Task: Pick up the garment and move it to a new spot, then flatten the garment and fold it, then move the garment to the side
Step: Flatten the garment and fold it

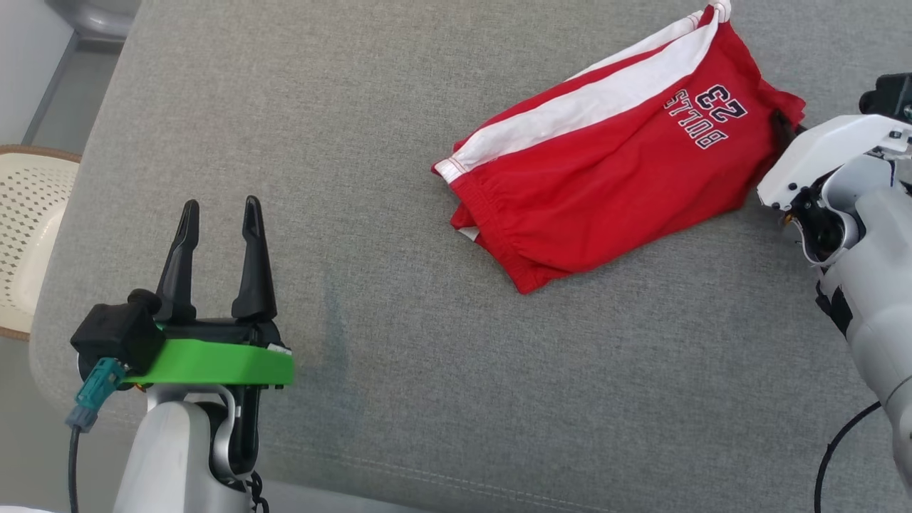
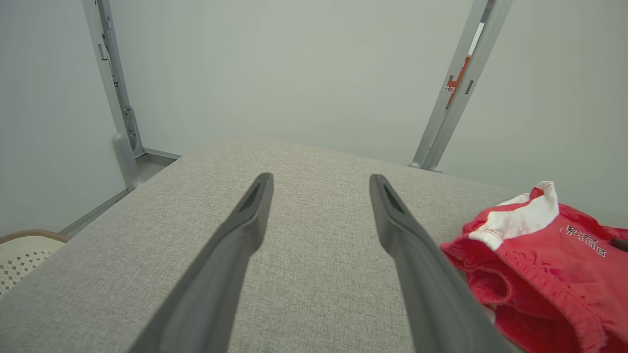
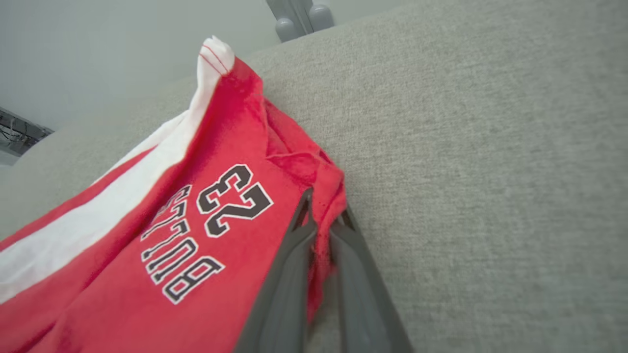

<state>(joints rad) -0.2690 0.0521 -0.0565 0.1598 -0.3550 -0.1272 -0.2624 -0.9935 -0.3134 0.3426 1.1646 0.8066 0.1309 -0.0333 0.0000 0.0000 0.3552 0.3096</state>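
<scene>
Right tool (image 3: 325, 210) pinching red shorts (image 3: 147, 274) edge — left tool (image 1: 221, 202) spread.

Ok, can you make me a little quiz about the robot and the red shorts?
1. True or false: the left gripper is holding the red shorts.
2. Which number is printed on the shorts? A) 23 B) 7 C) 45
3. Fill in: the right gripper pinches the shorts' edge, and they lie on a ____ table top.

Key: 1 false, it is open and apart from them. 2 A. 3 grey.
</scene>
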